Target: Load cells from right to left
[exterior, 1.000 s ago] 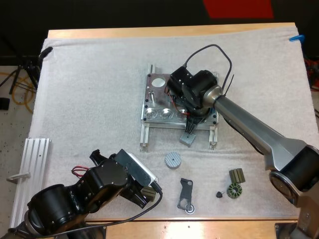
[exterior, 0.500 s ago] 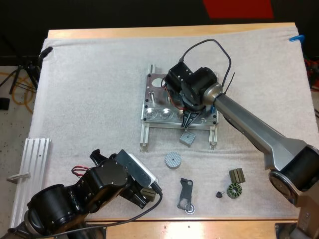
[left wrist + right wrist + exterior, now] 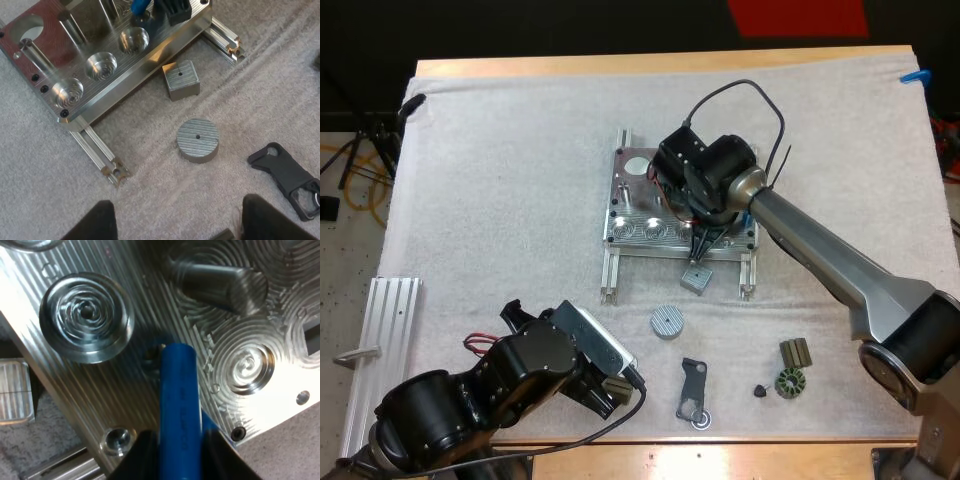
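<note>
A blue cell [image 3: 180, 395] off-centre over the fixture [image 3: 625, 200]
The right tool [image 3: 177, 455] was clamped on the cell, its tip over flat metal between pockets [image 3: 86, 315]; pushed down there, it would likely jam on a rim or slip in the grip. The left tool [image 3: 175, 225] gaped, holding nothing. Three round pockets along the fixture's front edge lay bare

Wooden desk [image 3: 660, 62] carried white mat [image 3: 500, 180]; speckled pale floor [image 3: 342, 290] lay left, dark space [image 3: 570, 25] beyond far edge.
</note>
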